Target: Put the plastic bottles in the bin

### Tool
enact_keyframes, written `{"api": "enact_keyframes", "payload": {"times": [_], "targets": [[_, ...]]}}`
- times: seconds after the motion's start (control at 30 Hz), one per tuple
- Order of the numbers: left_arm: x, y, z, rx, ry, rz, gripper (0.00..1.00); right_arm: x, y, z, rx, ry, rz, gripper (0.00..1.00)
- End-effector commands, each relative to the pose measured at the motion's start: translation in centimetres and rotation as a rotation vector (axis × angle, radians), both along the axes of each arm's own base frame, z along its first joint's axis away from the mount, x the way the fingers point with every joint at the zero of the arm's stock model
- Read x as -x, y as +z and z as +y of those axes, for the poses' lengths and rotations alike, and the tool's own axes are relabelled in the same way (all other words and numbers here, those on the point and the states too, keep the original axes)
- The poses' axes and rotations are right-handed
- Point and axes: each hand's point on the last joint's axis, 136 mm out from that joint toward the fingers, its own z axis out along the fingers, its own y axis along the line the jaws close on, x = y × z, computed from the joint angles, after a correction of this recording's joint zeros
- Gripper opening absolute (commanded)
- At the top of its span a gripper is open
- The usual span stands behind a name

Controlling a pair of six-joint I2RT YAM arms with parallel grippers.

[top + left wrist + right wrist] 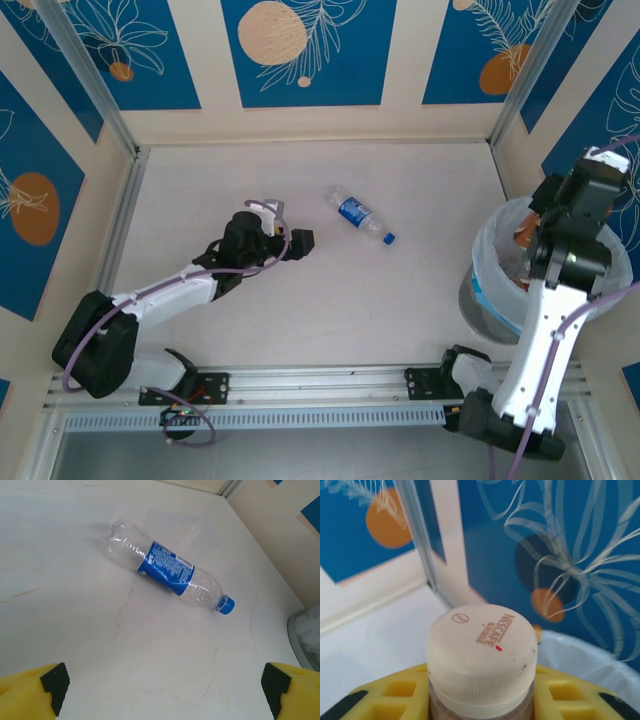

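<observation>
A clear plastic bottle (pixel 360 215) with a blue label and blue cap lies on its side in the middle of the table. My left gripper (pixel 283 225) stands open just left of it, with nothing between its fingers. In the left wrist view the same bottle (pixel 167 572) lies ahead of the left gripper (pixel 165 690), cap pointing right. My right gripper (pixel 540 220) hangs over the bin (pixel 490 260), shut on a brownish bottle (pixel 481 650) with a white Nescafe cap. Its yellow fingers (pixel 385 695) clasp the neck below the cap. The bag-lined bin rim (pixel 580 660) shows behind it.
Blue-patterned walls and metal posts enclose the table on the far side and both flanks. The bin stands at the right edge, close to the right wall. A strip of its mesh side (pixel 306 640) shows at the right of the left wrist view.
</observation>
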Motion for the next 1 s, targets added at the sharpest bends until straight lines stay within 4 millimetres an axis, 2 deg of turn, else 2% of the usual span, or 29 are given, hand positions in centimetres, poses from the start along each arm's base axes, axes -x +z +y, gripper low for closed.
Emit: {"api": "enact_keyframes", "payload": {"times": [0.0,0.07,0.13,0.2,0.27,0.3,0.37,0.5,0.53,0.63,0.73,0.83,0.97], "targets": [[0.0,1.4,-0.2,0.004,-0.017,-0.051,1.0,-2.0,-2.8,0.7,-0.133,0.04,0.032,0.61],[0.1,1.2,0.2,-0.01,-0.005,-0.049,1.0,-1.5,-2.7,0.1,-0.128,-0.011,0.056,0.76],[0.2,1.1,0.5,-0.021,0.005,-0.05,1.0,-0.8,-1.8,-0.2,-0.094,-0.051,0.061,0.82],[0.1,1.1,0.8,-0.023,0.019,-0.052,1.0,-0.4,-0.8,0.5,-0.064,-0.054,0.061,0.9],[0.0,1.1,0.8,-0.021,0.031,-0.048,1.0,-0.5,0.6,2.1,-0.02,-0.011,0.06,0.96],[-0.1,1.1,0.8,-0.017,0.034,-0.045,1.0,-1.1,0.9,3.6,0.003,0.043,0.064,0.96],[-0.1,1.4,0.2,-0.003,0.008,-0.04,1.0,-3.1,0.9,8.3,0.031,0.245,0.078,0.96],[0.6,2.2,-1.7,0.037,-0.106,-0.048,1.0,-7.4,-3.6,19.3,-0.035,0.733,0.186,0.96],[0.8,2.4,-2.1,0.043,-0.128,-0.049,1.0,-8.5,-5.4,21.4,-0.046,0.801,0.227,0.96],[0.9,2.6,-2.4,0.032,-0.144,-0.043,1.0,-11.3,-10.3,25.6,-0.051,0.915,0.351,0.97],[0.6,2.6,-2.0,0.022,-0.116,-0.037,1.0,-13.5,-14.9,28.7,-0.101,1.003,0.45,0.99],[0.5,2.3,-1.5,0.012,-0.088,-0.026,1.0,-14.9,-18.8,31.1,-0.146,1.102,0.543,1.0],[0.3,1.9,-1.0,0.003,-0.052,-0.012,1.0,-16.6,-23.5,32.8,-0.146,1.182,0.659,1.0]]}}
